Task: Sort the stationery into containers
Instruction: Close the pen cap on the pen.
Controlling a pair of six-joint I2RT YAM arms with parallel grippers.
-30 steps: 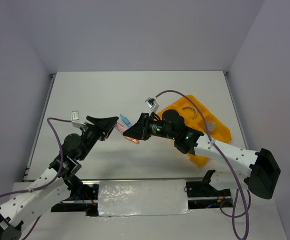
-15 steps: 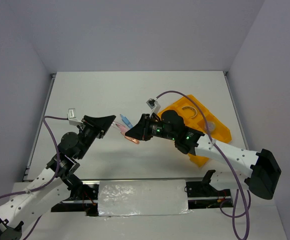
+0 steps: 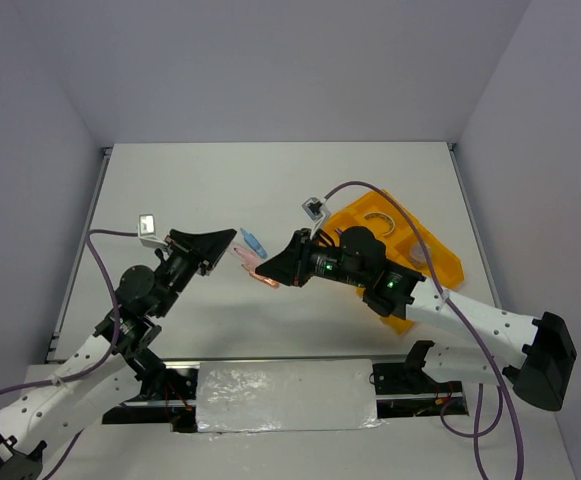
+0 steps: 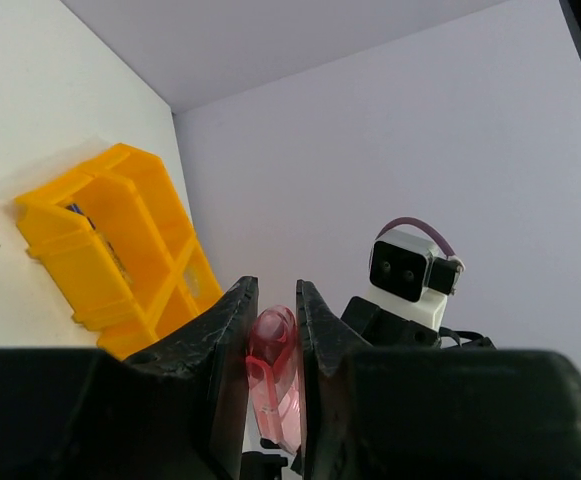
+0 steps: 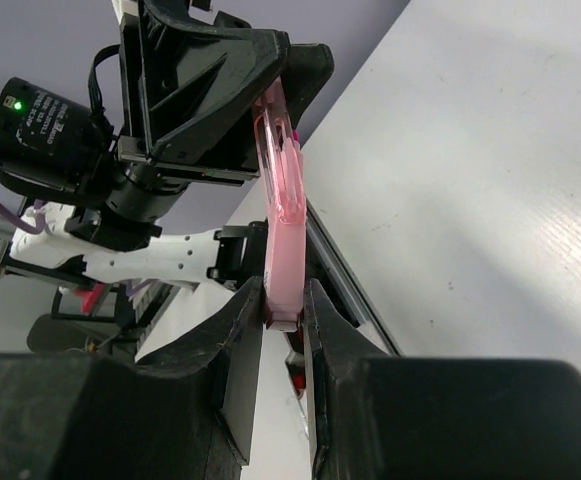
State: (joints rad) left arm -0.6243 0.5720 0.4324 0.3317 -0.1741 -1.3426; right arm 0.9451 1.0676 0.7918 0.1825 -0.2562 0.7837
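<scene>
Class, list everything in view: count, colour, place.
Pink pen-like piece: one, salmon-pink, between both grippers, off the table.
Blue pen-like piece: one, blue, on the table beyond the grippers.
Tray: one, orange-yellow, table's right side.
Tape ring: one, tan, far tray compartment.
Cup: one, greyish clear, in the tray.
Table: one, white.
Left gripper: one, black, shut on the pink pen-like piece.
Right gripper: one, black, shut on its other end.

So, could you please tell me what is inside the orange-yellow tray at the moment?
A tan tape ring lies in a far compartment of the tray, a clear round cup in another. The right arm covers the near compartments.
</scene>
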